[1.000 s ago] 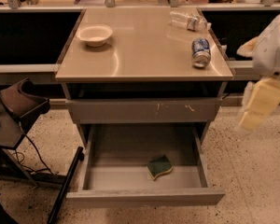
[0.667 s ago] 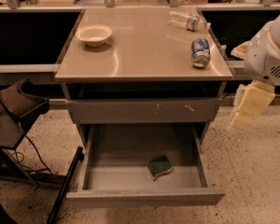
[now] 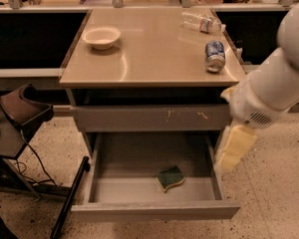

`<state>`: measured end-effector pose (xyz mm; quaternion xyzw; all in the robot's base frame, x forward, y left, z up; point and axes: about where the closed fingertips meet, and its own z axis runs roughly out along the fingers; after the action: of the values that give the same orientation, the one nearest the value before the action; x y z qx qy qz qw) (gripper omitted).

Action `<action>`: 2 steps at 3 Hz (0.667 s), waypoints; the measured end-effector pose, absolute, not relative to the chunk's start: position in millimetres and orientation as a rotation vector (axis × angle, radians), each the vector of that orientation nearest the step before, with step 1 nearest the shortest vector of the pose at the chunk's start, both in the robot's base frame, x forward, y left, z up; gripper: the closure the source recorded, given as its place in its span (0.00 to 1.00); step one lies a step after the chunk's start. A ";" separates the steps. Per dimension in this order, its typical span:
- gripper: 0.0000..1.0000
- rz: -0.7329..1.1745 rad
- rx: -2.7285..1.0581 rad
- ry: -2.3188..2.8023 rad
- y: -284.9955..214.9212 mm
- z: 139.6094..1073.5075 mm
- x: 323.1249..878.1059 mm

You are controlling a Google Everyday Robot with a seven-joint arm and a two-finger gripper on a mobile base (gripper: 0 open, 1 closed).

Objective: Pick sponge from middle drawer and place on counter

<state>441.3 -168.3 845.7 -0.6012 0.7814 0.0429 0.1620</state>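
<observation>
Moved since earlier: the arm (image 3: pixel 276 86) has swung in from the right edge of the view, leftward and downward. The gripper (image 3: pixel 228 158) now hangs by the right side of the open middle drawer (image 3: pixel 154 210) instead of out beside the counter's corner. The sponge, bowl, can and bottle lie as they did.
Sponge: the sponge (image 3: pixel 170 178) is small and wavy-edged, with a dark green scrub face up over a yellow body. It lies flat on the drawer floor, right of centre and near the front panel.
Middle drawer: wide, shallow grey metal, pulled fully out, with a plain front.
Drawer above: a shut grey front (image 3: pixel 149 117) with pale scratch marks towards its right.
Counter: the counter (image 3: pixel 154 63) is a glossy tan-beige rectangle with a thin edge.
On the counter: a pale round bowl (image 3: pixel 101 36) stands at the back left. A soda can (image 3: pixel 215 56) is near the right edge, and a clear plastic bottle (image 3: pixel 202 22) lies on its side behind it.
Arm pose: a thick white link slants down from the upper right and ends in a vented wrist. The pale yellow gripper points down and left below it.
Gripper state: I cannot tell how far open it is. It is well apart from the sponge and has hold of nothing visible.
Room: a speckled terrazzo floor (image 3: pixel 274 193), dark side shelves (image 3: pixel 30 39) flanking the cabinet, and a brown curved seat-like object (image 3: pixel 25 111) at left.
</observation>
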 end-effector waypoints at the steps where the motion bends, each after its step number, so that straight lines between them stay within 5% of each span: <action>1: 0.00 0.377 -1.736 2.226 -116.3 737.1 435.2; 2: 0.00 0.520 -1.722 2.212 -80.1 662.5 438.2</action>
<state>438.2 -80.1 662.5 -0.5977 0.7676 0.1804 0.1450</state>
